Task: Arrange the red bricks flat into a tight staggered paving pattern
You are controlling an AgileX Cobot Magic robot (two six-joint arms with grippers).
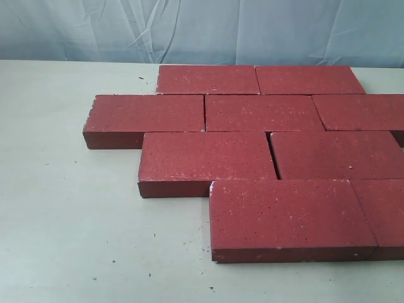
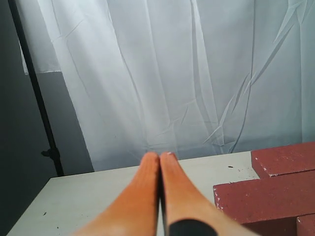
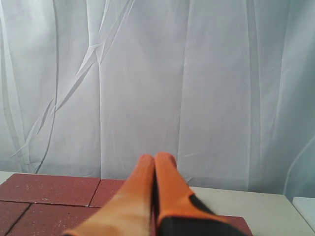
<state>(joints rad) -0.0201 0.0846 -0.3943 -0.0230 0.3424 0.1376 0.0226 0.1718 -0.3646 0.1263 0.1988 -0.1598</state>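
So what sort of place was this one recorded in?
Probably a lab or studio test bench, not a building site: red bricks lie on a pale table, with a wrinkled white curtain hung behind.

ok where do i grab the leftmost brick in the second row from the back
Probably best to take the brick at its free left end from above, pinching across the width. It lies flat, and only there are both long sides clear; further right, neighbouring bricks butt against it.

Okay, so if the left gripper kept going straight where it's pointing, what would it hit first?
Probably the white curtain beyond the table edge; the shut left gripper aims clear of the red bricks beside it, though depth is unclear.
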